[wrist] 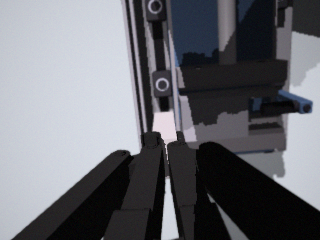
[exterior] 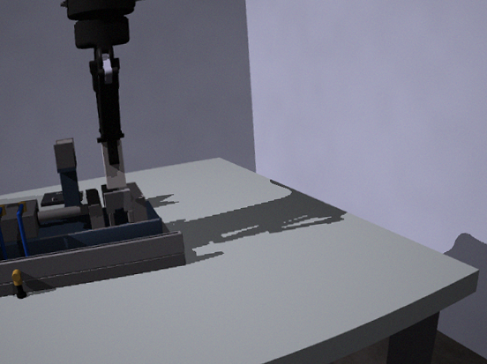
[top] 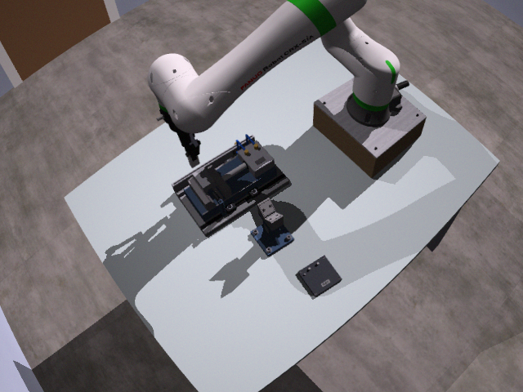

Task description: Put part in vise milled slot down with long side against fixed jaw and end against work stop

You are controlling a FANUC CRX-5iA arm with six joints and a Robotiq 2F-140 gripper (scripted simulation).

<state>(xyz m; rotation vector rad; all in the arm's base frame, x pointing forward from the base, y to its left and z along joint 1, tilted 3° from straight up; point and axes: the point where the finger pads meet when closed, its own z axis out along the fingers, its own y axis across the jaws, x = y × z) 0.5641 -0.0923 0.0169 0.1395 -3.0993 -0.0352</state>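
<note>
The vise (top: 230,185) stands mid-table, with its air cylinder (top: 255,158) at the far end. A grey block, which I take for the part (exterior: 116,205), is held in my gripper; it also shows in the wrist view (wrist: 215,112). I cannot tell which way its slot faces. The work stop (wrist: 280,106) points in from the right of the wrist view. My gripper (exterior: 115,182) hangs upright just above the vise's fixed-jaw end, by the side rail (wrist: 157,75). Its fingers (wrist: 164,142) are shut on the block. The infeed plate (top: 319,276) carries no block.
The V-block (top: 270,215) on its blue base stands just beside the vise, toward the infeed plate. The robot's pedestal (top: 369,126) is at the back right. A long grey rail (exterior: 81,261) runs along the vise's near side in the exterior view.
</note>
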